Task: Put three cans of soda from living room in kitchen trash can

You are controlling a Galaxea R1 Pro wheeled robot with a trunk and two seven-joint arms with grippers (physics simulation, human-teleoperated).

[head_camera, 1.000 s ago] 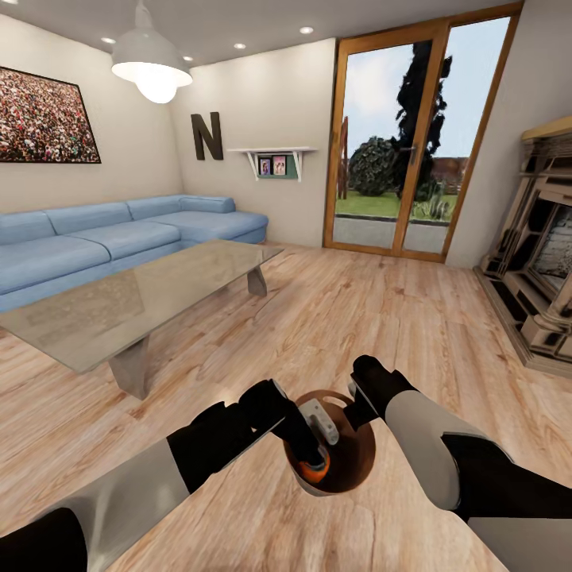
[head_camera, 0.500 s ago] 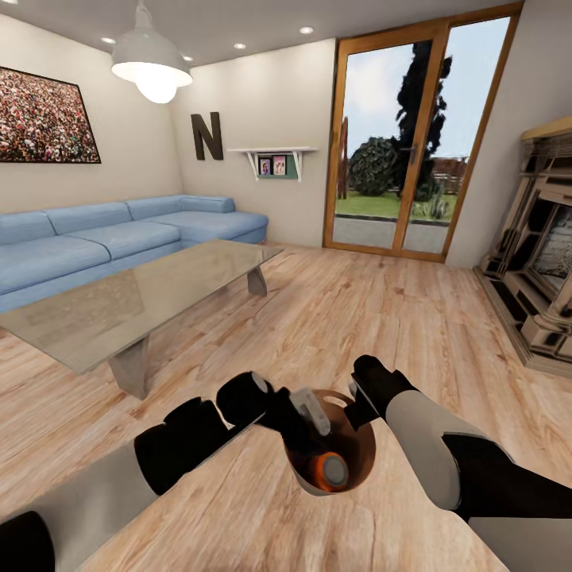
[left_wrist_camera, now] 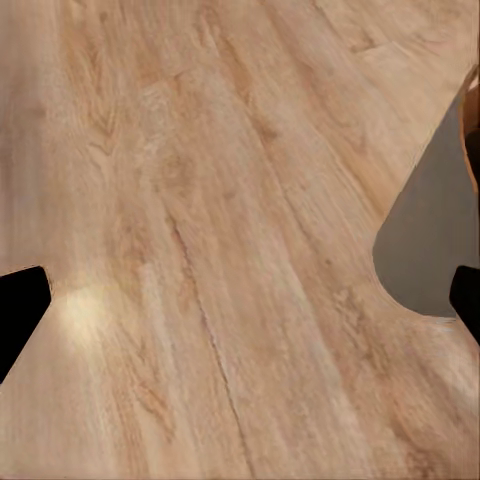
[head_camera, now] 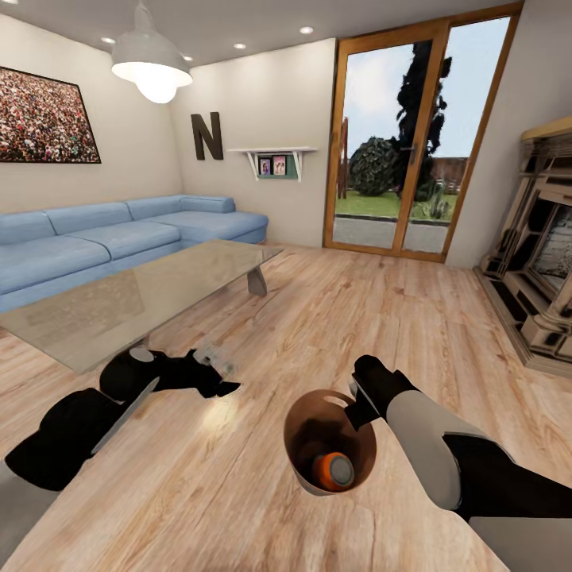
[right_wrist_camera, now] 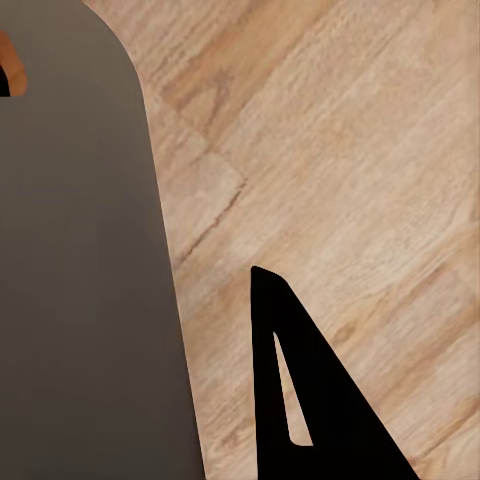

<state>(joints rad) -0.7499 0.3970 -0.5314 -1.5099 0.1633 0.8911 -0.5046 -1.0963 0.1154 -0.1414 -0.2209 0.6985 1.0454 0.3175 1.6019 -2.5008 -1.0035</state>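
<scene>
Orange soda can, grey-topped, lies inside glossy brown round bin.

a trash can sits low in the centre of the frame on the floor, with one soda can lying inside it. the right gripper is at the can's upper right rim. the left gripper is apart to the left, over bare floor. a low table stands at middle left, a sofa behind it along the left wall. glass doors fill the upper right.
</scene>
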